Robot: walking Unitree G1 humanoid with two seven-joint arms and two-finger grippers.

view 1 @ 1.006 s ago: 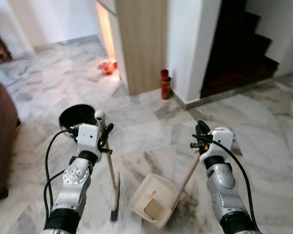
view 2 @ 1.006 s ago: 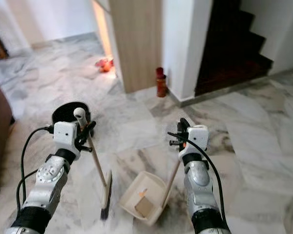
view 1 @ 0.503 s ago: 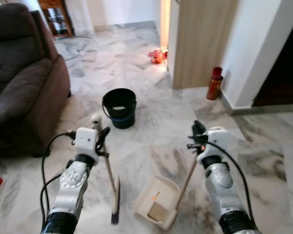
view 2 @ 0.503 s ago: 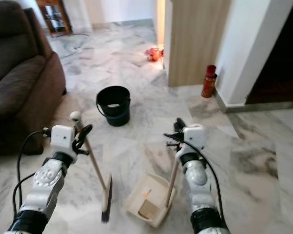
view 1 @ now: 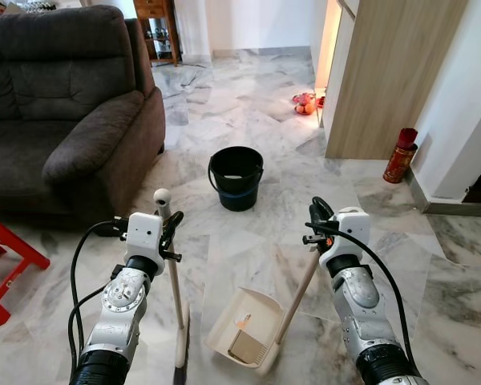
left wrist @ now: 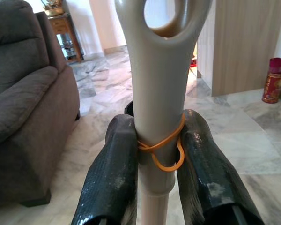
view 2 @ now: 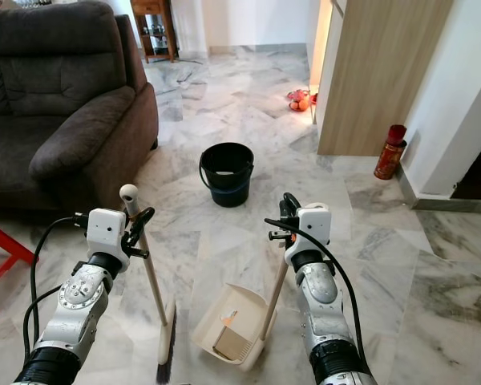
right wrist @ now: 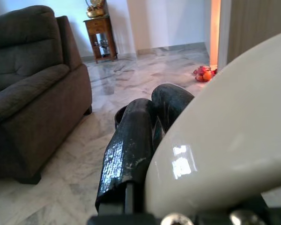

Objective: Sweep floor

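My left gripper (view 1: pixel 170 228) is shut on the pale broom handle (view 1: pixel 175 281), near its knob. The broom head (view 1: pixel 181 353) rests on the marble floor beside my left arm. In the left wrist view both black fingers (left wrist: pixel 113 173) clamp the grey handle (left wrist: pixel 154 93), which has an orange rubber band around it. My right gripper (view 1: pixel 317 220) is shut on the top of the dustpan's long handle (view 1: pixel 298 297). The cream dustpan (view 1: pixel 224 321) sits on the floor between my arms. It holds a brown cardboard scrap (view 1: pixel 244 346) and a small orange bit.
A black bucket (view 1: pixel 236 177) stands on the floor ahead. A dark brown sofa (view 1: pixel 64 104) takes up the left side, with a red stool (view 1: pixel 4 265) near it. At the right are a wooden panel (view 1: pixel 393 72) and a red canister (view 1: pixel 400 156). Orange items (view 1: pixel 305 102) lie farther back.
The whole view has swung left: the dark stairs have left the picture, and the sofa and red stool have come in. Both grippers keep the same hold.
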